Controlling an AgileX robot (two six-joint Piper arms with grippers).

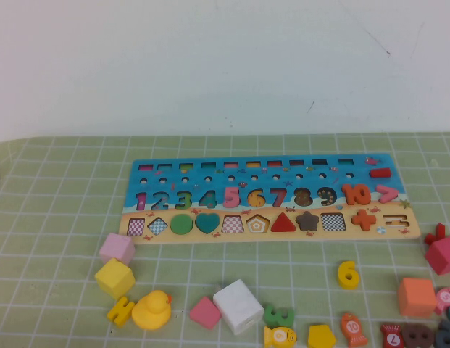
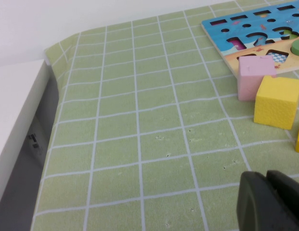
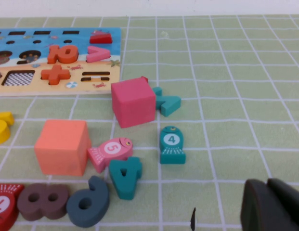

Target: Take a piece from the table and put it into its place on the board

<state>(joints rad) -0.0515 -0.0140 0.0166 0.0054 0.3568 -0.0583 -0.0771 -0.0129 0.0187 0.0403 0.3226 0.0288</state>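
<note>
the piece (image 1: 348, 274), one yellow 6, lies on the table (image 1: 58, 217) below the board (image 1: 268, 177); both grippers' jaws together

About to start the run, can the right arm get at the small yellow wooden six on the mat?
Probably yes: the small yellow wooden six lies alone on the mat, clear of neighbours. The right gripper is shut; the left gripper is parked.

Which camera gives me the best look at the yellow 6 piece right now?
The high view: the yellow 6 lies whole on the mat, below the board. The right wrist view catches only a cropped yellow edge; the left wrist view misses it.
</note>
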